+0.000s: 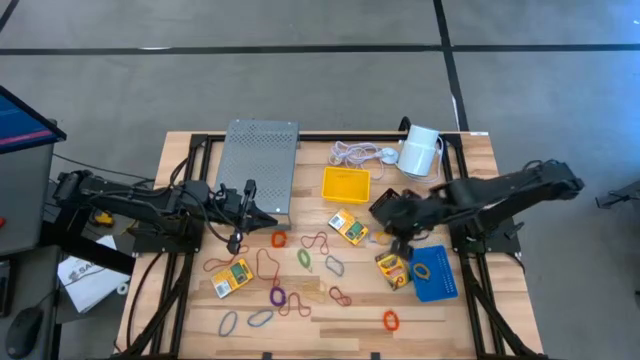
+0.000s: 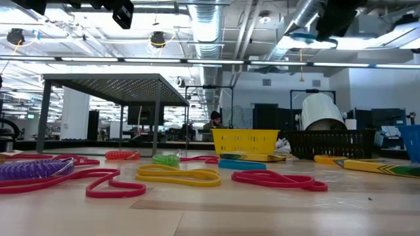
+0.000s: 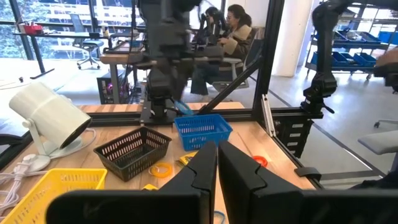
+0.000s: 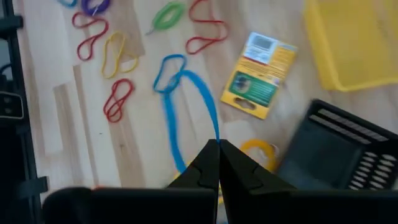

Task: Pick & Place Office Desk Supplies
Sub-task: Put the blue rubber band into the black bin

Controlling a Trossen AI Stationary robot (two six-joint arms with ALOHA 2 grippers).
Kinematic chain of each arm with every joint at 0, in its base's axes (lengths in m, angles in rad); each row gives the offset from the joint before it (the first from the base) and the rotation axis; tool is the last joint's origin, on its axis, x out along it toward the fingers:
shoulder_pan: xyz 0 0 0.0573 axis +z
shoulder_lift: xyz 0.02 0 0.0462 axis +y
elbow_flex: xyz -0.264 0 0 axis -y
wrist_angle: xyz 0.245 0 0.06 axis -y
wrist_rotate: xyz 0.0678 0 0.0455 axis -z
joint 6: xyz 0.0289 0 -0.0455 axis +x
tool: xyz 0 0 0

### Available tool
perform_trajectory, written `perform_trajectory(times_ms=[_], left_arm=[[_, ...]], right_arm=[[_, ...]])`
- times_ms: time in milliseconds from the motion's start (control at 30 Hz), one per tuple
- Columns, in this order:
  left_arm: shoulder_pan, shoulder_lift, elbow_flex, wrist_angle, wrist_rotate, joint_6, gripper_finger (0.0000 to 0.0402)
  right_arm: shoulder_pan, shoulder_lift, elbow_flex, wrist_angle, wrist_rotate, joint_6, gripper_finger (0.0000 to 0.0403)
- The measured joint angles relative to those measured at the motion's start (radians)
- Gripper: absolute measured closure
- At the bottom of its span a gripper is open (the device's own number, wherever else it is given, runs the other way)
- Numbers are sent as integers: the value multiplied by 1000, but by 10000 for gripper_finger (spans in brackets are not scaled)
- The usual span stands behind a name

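Several coloured rubber bands (image 1: 285, 292) lie scattered on the wooden table. Crayon boxes lie at mid-table (image 1: 348, 227), near left (image 1: 232, 277) and beside the blue tray (image 1: 392, 268). The yellow tray (image 1: 345, 183), black mesh tray (image 1: 392, 205) and blue tray (image 1: 435, 272) stand on the right half. My right gripper (image 4: 217, 144) is over the table between the black and blue trays, shut on a blue rubber band (image 4: 199, 99). My left gripper (image 3: 217, 163) is shut and empty, at the left near the grey box. My right gripper pinches one end of the blue rubber band (image 4: 214, 138) between its two fingertips, slanting down from the table's right. The band runs away from the fingers drawn out long. Its far loop (image 4: 169, 67) is in the air, well above the other bands.
A grey perforated box (image 1: 258, 165) stands at the far left. A white cylinder (image 1: 420, 150) and a coiled white cord (image 1: 350, 153) are at the far edge. A yellow band (image 4: 258, 149) lies near the black tray. People sit beyond the table.
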Motion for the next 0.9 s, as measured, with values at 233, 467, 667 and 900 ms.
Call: perform_trajectory(times_ms=[233, 467, 667, 900], left_arm=[[0, 0, 0, 1, 0, 0, 390], [0, 0, 0, 1, -58, 5, 390], [0, 0, 0, 2, -111, 16, 390], [0, 0, 0, 10, -145, -1, 390]], right_arm=[[-124, -221, -167, 14, -9, 25, 403], [-279, -340, -287, 15, -85, 17, 403], [-394, -300, -339, 19, -163, -29, 403], [-468, -151, -349, 45, -195, -91, 403]])
